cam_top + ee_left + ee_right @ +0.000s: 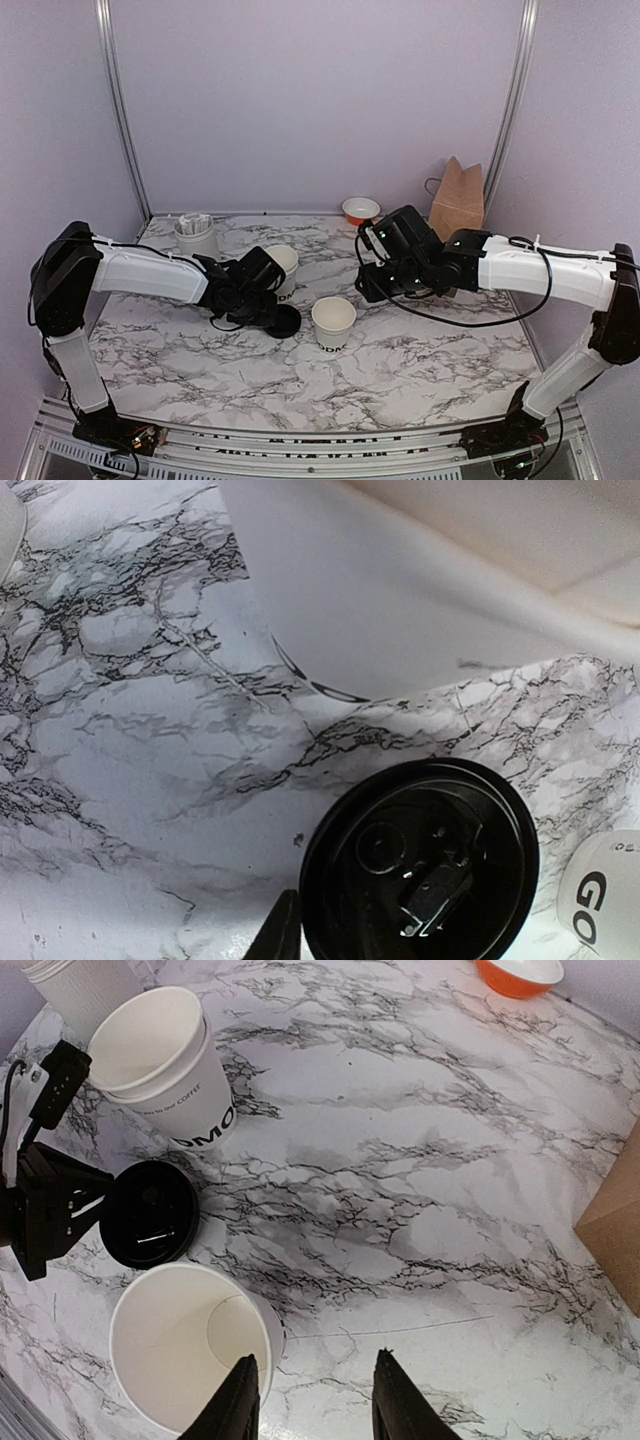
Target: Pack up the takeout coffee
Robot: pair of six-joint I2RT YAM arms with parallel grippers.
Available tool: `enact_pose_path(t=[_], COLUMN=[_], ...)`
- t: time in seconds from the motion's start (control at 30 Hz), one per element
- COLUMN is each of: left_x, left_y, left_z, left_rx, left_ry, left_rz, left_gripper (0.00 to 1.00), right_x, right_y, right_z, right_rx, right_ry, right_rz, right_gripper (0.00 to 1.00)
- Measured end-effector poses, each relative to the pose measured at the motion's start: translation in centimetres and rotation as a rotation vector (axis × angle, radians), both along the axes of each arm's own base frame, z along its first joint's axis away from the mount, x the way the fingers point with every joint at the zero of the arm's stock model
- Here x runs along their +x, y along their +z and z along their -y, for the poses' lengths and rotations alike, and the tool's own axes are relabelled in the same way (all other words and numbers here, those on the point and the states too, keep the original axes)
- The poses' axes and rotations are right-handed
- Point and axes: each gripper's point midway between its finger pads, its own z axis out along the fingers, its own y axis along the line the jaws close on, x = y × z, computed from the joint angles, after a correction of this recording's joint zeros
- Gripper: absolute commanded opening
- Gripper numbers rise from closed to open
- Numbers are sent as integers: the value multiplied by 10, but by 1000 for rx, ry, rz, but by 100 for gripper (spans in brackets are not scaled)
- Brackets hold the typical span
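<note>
The single white paper cup (333, 322) stands upright and empty at mid table, with dark lettering low on its side. Its black round lid (281, 320) lies on the marble just to its left. My left gripper (262, 312) is down at the lid's left edge. In the left wrist view one finger (282, 932) sits against the rim of the lid (420, 868), and the lid hides the other finger. My right gripper (318, 1400) hangs open above the table just right of the cup (185, 1350), with nothing between its fingers.
A stack of nested white cups (284, 266) stands behind the lid. A white holder with packets (196, 237) is at the back left, an orange bowl (360, 209) at the back middle, and a brown paper bag (457, 200) at the back right.
</note>
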Motion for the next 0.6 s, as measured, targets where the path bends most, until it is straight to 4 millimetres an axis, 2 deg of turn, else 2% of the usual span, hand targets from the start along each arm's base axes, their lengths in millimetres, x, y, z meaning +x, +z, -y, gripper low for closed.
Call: enact_pose_path(t=[0.6], left_x=[-4], left_y=[-1], left_z=[-5], left_rx=[8], left_ry=[2], left_rz=[0], left_gripper=[23], right_x=[0], right_y=[0], right_z=[0], right_rx=[2], right_ry=[-1], right_rz=[-1], right_gripper=[37])
